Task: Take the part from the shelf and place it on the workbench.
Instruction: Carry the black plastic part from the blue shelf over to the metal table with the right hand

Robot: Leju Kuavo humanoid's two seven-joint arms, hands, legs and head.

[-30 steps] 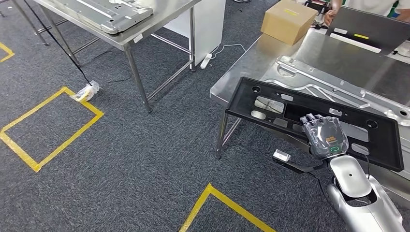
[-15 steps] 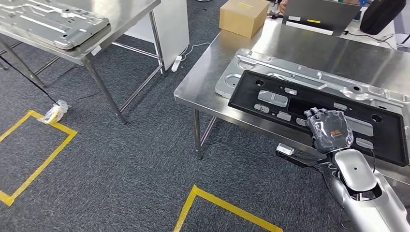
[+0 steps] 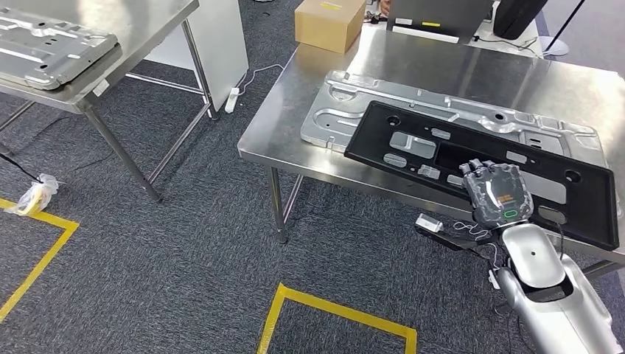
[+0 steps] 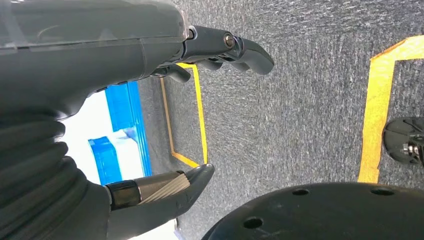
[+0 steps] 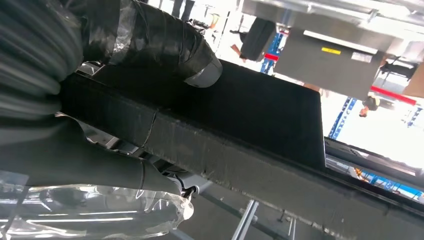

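Seemingly part (image 3: 472, 158) in right hand (image 3: 498, 193)

Left hand (image 4: 150, 95): fingers (image 4: 235, 47) and thumb (image 4: 170, 192) apart, holding nothing.
Carpet (image 4: 300, 110): grey.
Yellow tape (image 4: 377, 100): at 3 o'clock.
Blue-and-white patch (image 4: 112, 135): at 8 o'clock, perhaps a rack.

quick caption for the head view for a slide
Right hand holds a black plastic panel over a silver metal sheet on the steel workbench.
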